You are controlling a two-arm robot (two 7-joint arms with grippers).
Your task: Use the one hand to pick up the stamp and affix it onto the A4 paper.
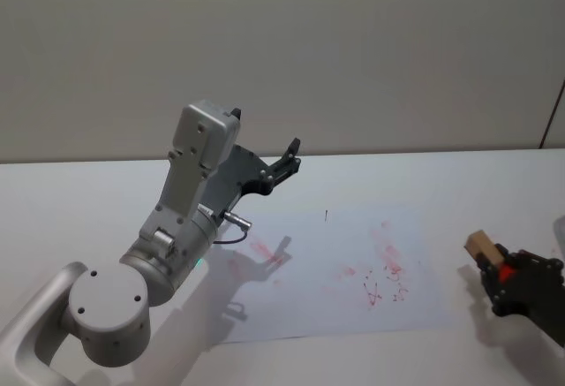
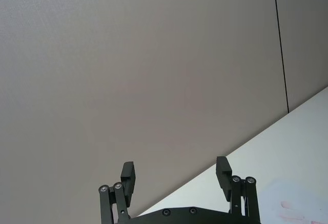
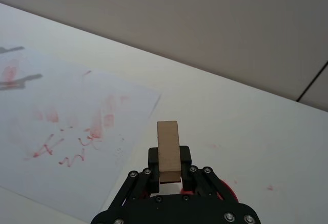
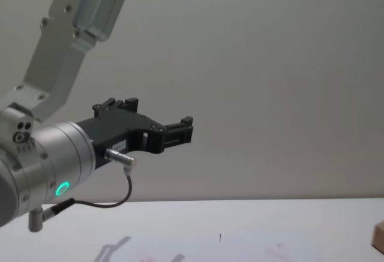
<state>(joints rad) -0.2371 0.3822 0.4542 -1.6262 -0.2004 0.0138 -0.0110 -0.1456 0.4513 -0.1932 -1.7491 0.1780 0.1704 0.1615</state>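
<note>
A plain white, flat tabletop (image 1: pixel 79 200) spreads across the lower part of the head view. Behind it stands a matte beige-grey wall (image 1: pixel 282 50), which meets the tabletop's far edge in a straight line. A thin dark seam (image 2: pixel 281 44) runs down the wall to the tabletop near its right end. In the right wrist view, a few tiny red specks (image 3: pixel 270 187) dot the bare white surface.
</note>
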